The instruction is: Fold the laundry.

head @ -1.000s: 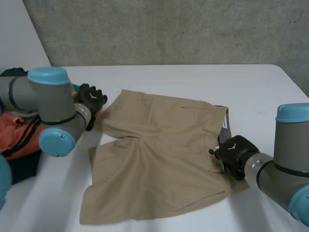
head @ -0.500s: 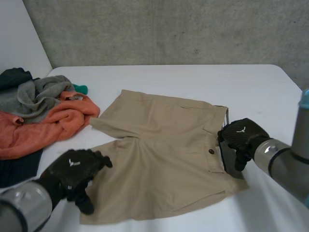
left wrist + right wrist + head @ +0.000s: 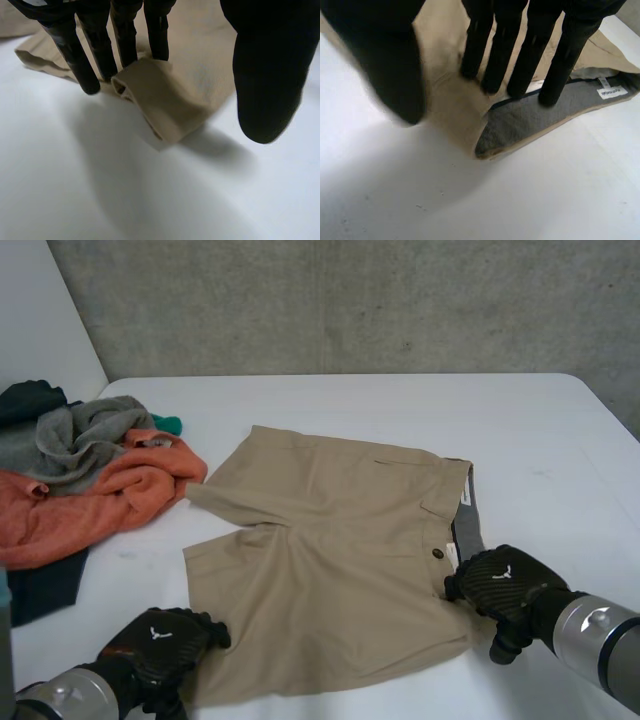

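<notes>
khaki cotton shorts [image 3: 330,560] spread flat on white table [image 3: 520,430] | left hand [image 3: 160,645] wide, straight fingers at shorts' near hem corner | right hand [image 3: 500,585] wide, fingers on shorts' waistband end | you seem set to lift both ends for one fold

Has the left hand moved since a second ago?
Yes. The left hand has come away from the clothes pile, toward the camera, to the near hem corner of the khaki shorts.
</notes>
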